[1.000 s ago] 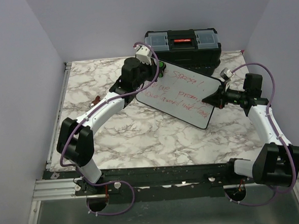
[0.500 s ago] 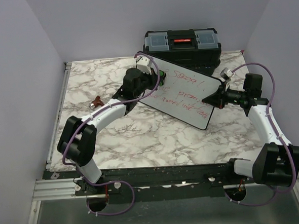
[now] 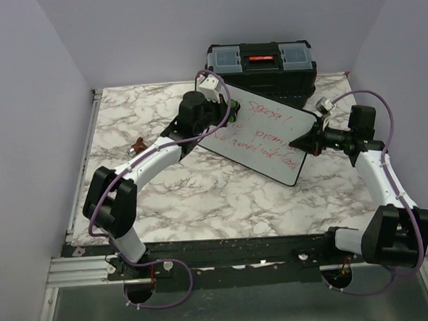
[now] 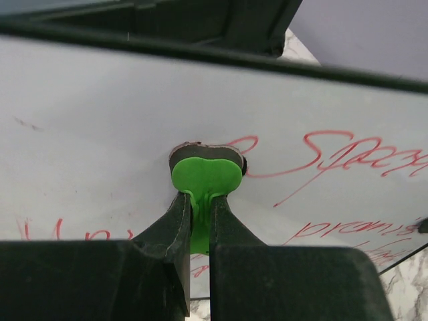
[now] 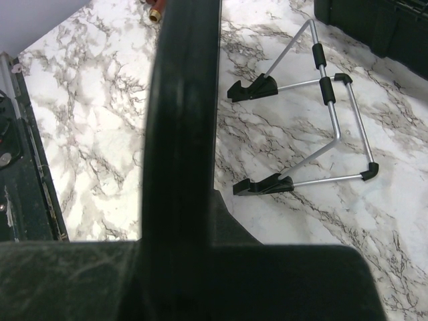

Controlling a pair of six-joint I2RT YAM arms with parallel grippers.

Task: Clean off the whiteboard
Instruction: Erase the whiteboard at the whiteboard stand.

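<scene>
The whiteboard [image 3: 267, 139] stands tilted at the back middle of the table, with red handwritten lines on it. My left gripper [image 3: 224, 104] is at its upper left part, shut on a green eraser [image 4: 204, 175]. The eraser's dark pad [image 4: 200, 150] is pressed on the white face [image 4: 100, 114], beside the red writing [image 4: 334, 157]. My right gripper [image 3: 304, 140] is shut on the board's right edge. In the right wrist view the black frame [image 5: 184, 93] runs up from between the jaws and hides the board's face.
A black toolbox with a red latch [image 3: 261, 61] stands right behind the board. A wire stand with black feet [image 5: 321, 120] lies on the marble table behind the board. A small red-brown object [image 3: 137, 145] lies left of the left arm.
My left gripper has slid the eraser a little across the board's upper left part, downward. The right arm and the board have not moved.
</scene>
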